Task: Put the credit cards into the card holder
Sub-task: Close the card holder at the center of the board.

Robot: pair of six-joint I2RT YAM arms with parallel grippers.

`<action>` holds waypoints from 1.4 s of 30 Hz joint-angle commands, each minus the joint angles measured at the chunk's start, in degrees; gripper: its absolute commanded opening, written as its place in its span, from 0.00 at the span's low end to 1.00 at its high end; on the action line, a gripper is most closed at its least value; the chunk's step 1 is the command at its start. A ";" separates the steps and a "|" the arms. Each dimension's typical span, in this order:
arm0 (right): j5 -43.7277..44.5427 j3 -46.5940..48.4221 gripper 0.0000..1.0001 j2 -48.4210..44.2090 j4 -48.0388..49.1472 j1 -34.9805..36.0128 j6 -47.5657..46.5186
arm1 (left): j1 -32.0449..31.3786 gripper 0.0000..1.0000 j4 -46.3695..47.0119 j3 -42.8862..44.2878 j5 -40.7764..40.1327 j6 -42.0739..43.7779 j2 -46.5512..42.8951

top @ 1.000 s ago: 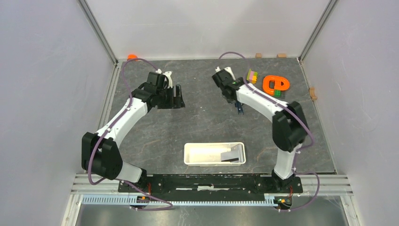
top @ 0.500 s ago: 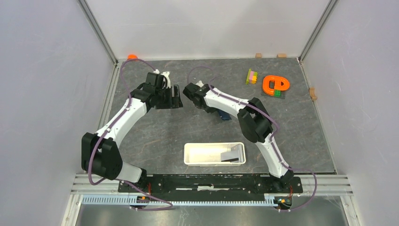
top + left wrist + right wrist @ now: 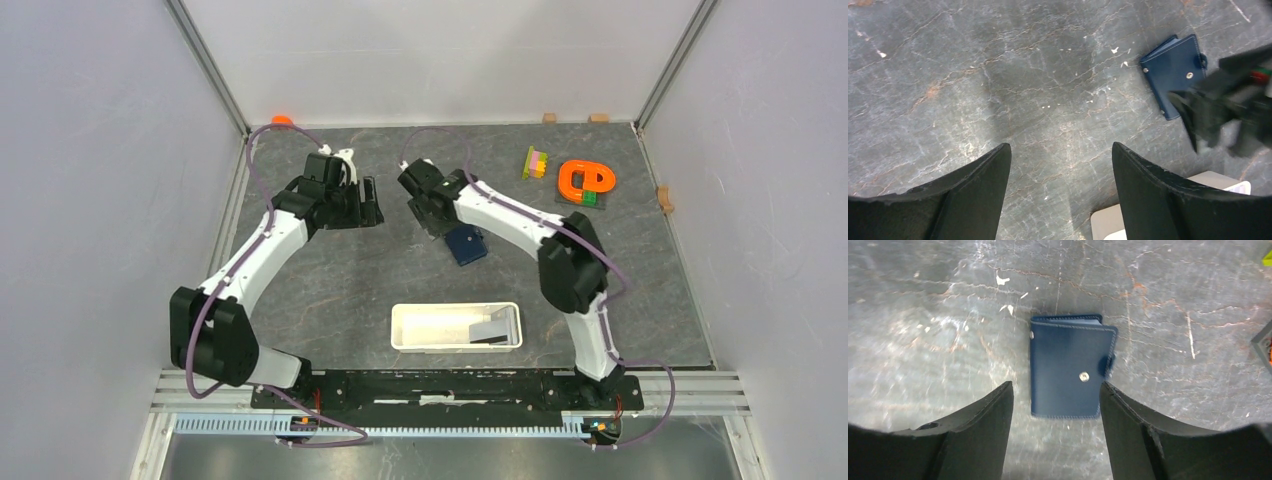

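in the middle of the table (image 3: 330, 290), beyond the long white tray (image 3: 455, 347), the card holder (image 3: 466, 245) lies flat and folded, its snap tab wrapped over one edge. the right gripper (image 3: 433, 218) hangs over it with its jaws spread wide and nothing between them. in the right wrist view the wallet rests on the stone below the gap, apparently untouched. the left gripper (image 3: 372, 203) is likewise wide apart and empty, hovering over bare table to the wallet's left. the credit cards (image 3: 488, 328) lie inside the tray; how many there are cannot be told. the wallet looks light and soft, a thin stitched cover that probably flexes rather than holds its shape. lying flat, it offers little to bite, so the likeliest hold is across its narrow width at the stitched edges or along the folded spine. one gripper could pin it while the other works the tab. the cards should be stiff, thin and slick, and the tray's walls will crowd any fingers reaching for them. there is open room all round the wallet — the orange loop (image 3: 585, 180) and coloured blocks (image 3: 536, 161) sit well apart at the far right. the tighter limit is the two grippers standing near each other.
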 commanded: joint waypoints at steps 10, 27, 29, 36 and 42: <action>-15.41 -14.30 0.54 -13.77 11.27 -12.38 -9.41 | -7.39 0.78 5.24 9.36 13.04 -9.01 17.68; -19.92 -17.58 0.39 -10.45 15.66 -13.48 -8.83 | -13.81 0.72 8.39 20.16 16.93 -15.39 38.04; -18.82 -18.49 0.37 -10.52 15.81 -13.48 -8.70 | -13.77 0.71 9.95 19.13 17.17 -16.56 38.19; -17.93 -20.82 0.31 -11.07 16.43 -13.57 -8.20 | -13.77 0.65 15.65 15.81 17.03 -20.55 38.36; -18.03 -21.84 0.25 -11.64 17.82 -13.66 -7.84 | -13.85 0.63 16.10 15.40 15.86 -21.14 39.33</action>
